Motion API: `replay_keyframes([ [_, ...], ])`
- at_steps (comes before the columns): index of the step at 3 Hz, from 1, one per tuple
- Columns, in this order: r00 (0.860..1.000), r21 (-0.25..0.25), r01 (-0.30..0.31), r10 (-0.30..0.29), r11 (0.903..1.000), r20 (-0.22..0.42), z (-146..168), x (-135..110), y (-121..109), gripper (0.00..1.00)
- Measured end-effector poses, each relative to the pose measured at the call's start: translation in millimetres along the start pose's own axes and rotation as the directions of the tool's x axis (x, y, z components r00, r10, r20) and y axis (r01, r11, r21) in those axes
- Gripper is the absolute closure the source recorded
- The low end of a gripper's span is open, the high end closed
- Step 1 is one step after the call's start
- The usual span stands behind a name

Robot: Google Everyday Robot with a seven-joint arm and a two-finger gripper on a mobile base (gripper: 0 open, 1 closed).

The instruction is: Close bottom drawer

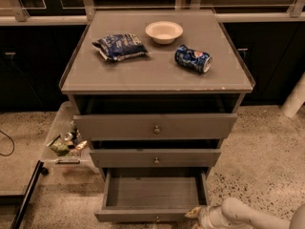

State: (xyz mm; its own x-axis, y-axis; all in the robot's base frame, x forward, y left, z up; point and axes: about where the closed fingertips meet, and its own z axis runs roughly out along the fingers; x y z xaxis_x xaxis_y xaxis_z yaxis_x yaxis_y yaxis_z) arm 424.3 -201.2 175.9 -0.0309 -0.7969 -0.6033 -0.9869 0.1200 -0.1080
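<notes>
I found my tool (200,216) at the front right corner of the bottom drawer (152,194), which stuck out beneath the middle drawer (155,157). On the surface (157,75) above, a bag (119,46) lay left, a bowl (164,31) behind, a can (193,58) right.

The desk (157,78) has 3 drawers, 1 of them the bottom drawer (152,194), and 3 round knobs (156,129). On top lie 1 bowl (164,31), 1 can (192,58) and 1 blue bag (119,46). 1 pincer (198,213) sits by the bottom drawer's front right corner.
</notes>
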Motion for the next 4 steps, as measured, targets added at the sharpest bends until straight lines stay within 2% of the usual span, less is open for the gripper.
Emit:
replay_keyframes([
  [1,1.000,-0.011,-0.010,0.010,0.9999,0.024,3,2,-3,0.00],
  [2,1.000,-0.011,-0.010,0.010,0.9999,0.024,3,2,-1,0.19],
  [3,0.999,0.006,0.019,-0.019,0.9998,0.041,5,7,-32,0.43],
  [4,0.993,-0.036,0.065,-0.062,0.9972,0.099,25,6,-55,0.64],
])
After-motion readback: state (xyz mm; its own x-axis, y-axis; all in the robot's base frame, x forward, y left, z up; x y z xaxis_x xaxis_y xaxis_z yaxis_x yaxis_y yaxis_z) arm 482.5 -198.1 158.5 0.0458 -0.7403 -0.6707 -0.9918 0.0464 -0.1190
